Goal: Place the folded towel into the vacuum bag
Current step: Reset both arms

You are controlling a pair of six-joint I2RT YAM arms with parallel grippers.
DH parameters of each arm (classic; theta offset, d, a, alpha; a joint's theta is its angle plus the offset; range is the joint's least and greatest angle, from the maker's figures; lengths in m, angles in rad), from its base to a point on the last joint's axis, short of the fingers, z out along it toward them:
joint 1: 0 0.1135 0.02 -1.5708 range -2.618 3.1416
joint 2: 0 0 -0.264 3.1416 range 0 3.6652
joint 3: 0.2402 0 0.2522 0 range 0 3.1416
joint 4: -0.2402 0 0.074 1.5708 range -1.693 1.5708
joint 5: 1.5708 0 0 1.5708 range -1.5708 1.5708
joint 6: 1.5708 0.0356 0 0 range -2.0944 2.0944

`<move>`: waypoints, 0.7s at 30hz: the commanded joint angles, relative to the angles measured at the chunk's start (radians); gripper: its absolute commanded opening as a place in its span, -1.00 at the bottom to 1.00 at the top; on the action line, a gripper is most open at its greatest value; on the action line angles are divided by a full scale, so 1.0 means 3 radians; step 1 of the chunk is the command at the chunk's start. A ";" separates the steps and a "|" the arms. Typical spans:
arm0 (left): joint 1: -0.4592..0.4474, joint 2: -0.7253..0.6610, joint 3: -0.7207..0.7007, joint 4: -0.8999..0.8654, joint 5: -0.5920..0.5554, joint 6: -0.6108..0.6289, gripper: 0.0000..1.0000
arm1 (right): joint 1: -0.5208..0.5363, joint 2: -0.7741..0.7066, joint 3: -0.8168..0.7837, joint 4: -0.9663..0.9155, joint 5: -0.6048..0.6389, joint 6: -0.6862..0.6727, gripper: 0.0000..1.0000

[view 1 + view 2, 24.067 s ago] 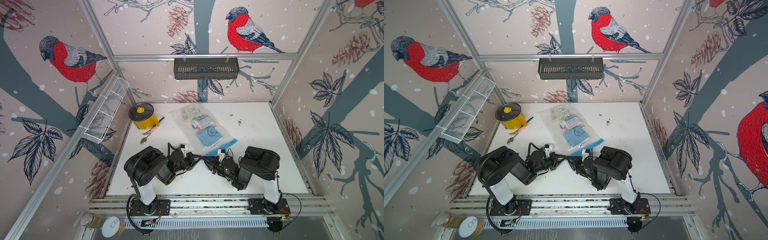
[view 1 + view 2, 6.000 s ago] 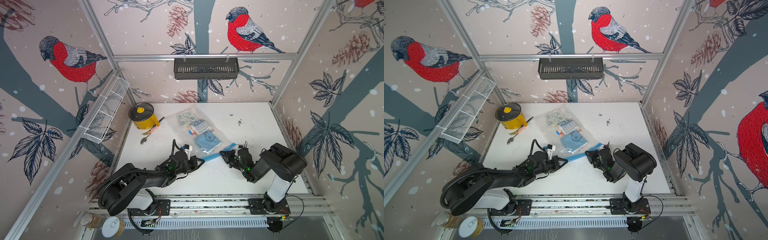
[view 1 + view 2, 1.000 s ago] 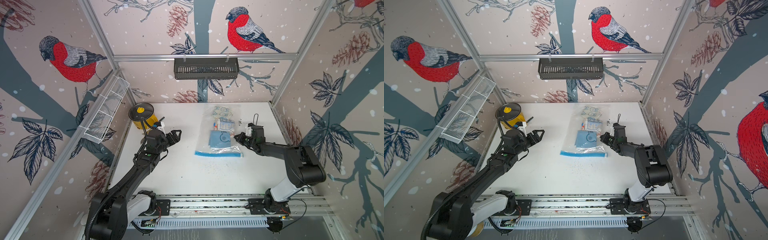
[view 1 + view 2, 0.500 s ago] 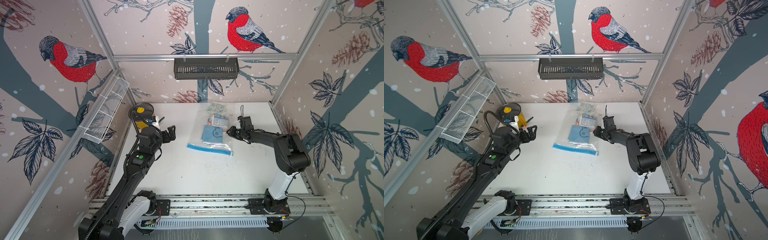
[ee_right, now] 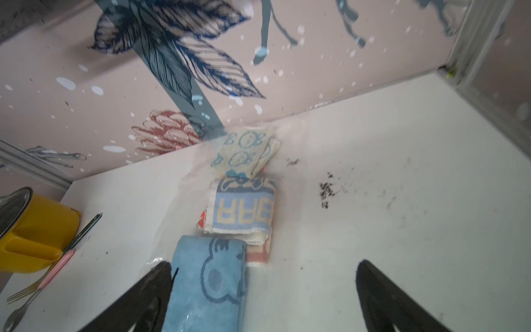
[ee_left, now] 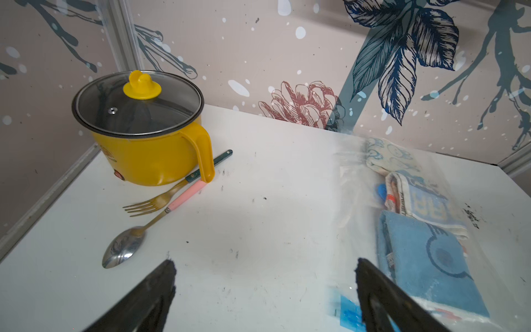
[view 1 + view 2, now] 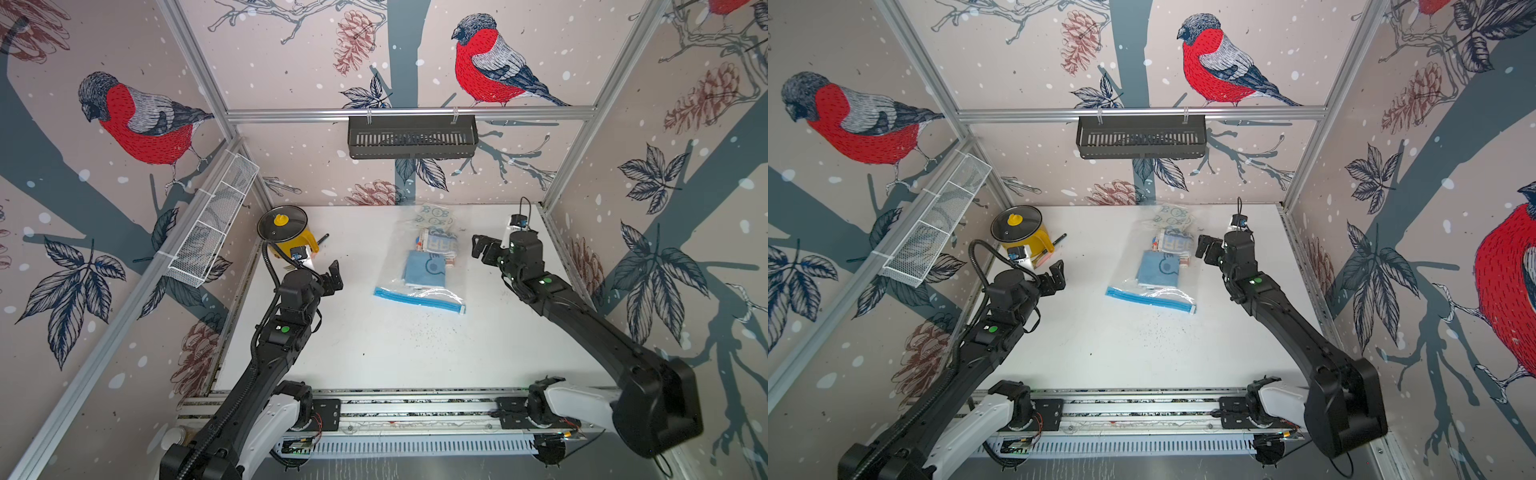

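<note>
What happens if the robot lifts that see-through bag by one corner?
The bag would probably flop and sag, since it is thin, crinkly plastic. The folded towels inside may slide toward the blue zip strip. Its shiny film looks slippery.

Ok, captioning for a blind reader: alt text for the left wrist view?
Clear vacuum bag holding folded towels, blue towel nearest, on a white table; open left gripper in the foreground. Lidded yellow pot, fork and spoon sit nearby.

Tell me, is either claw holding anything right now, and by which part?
Nothing is held. The left claw and the right claw both stand open and empty, either side of the vacuum bag, touching nothing.
</note>
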 commanded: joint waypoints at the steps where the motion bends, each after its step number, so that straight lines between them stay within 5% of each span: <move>1: 0.0008 0.0021 -0.0041 0.0318 -0.0701 -0.0052 0.94 | 0.0003 -0.0291 -0.0206 0.0388 0.0610 -0.0354 0.99; 9: 0.0043 0.0291 -0.0004 0.0597 -0.1204 0.0065 0.95 | -0.0158 -0.0873 -0.1101 0.1426 0.1033 -0.1175 1.00; 15: 0.0119 0.0652 -0.0094 0.0512 -0.2117 -0.0171 0.93 | -0.0486 -0.0770 -0.1591 0.1944 0.1075 -0.1186 0.99; 21: 0.0204 0.0877 -0.0455 0.1233 -0.2041 -0.0142 0.93 | -0.0713 -0.0459 -0.1885 0.2273 0.1454 -0.1127 0.99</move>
